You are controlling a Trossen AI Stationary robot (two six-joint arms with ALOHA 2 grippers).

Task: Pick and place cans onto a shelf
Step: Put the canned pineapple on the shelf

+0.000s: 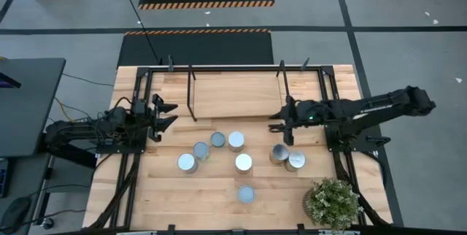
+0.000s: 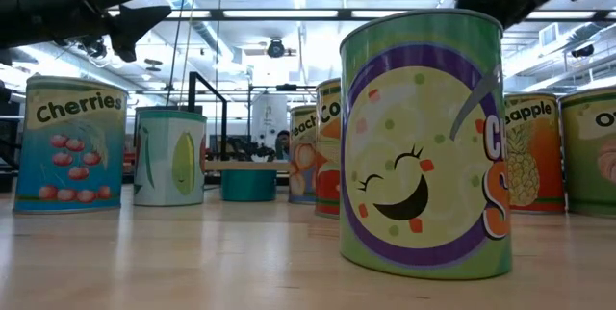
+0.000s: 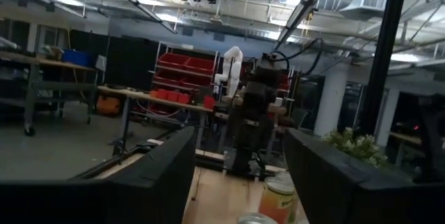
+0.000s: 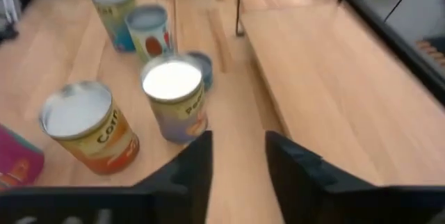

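Cans (image 1: 236,141) are standing upright in a loose cluster on the wooden tabletop (image 1: 211,198), in front of the shelf (image 1: 237,93), and none of them is sitting on the shelf board. From above, their round tops are showing silver or bluish-grey. Two are standing together near the shelf's front edge, two more are sitting a little lower and to the left, one white-topped can (image 1: 244,163) is sitting in the middle, and a single can (image 1: 246,193) is standing alone closest to the table's front edge. A pair of cans (image 1: 287,158) is touching just below the right gripper.

In the low view the labels are showing clearly: a blue can reading "Cherries" (image 2: 69,144), a pale can picturing a green vegetable, and a large green can (image 2: 423,146) with a smiling cartoon face filling the foreground. A pineapple can (image 2: 532,151) is standing behind it.

The shelf is a light-wood board framed by thin black rods with upright posts, lying at the far side of the table.

The left gripper (image 1: 166,114) is hovering off the shelf's left end, its fingers (image 3: 156,175) spread apart and gripping nothing. The right gripper (image 1: 279,120) is hanging at the shelf's right front corner, above the cluster; its fingers (image 4: 191,165) are standing partly apart with bare wood between them, clasping nothing. A potted plant (image 1: 333,202) is sitting at the table's front right corner.
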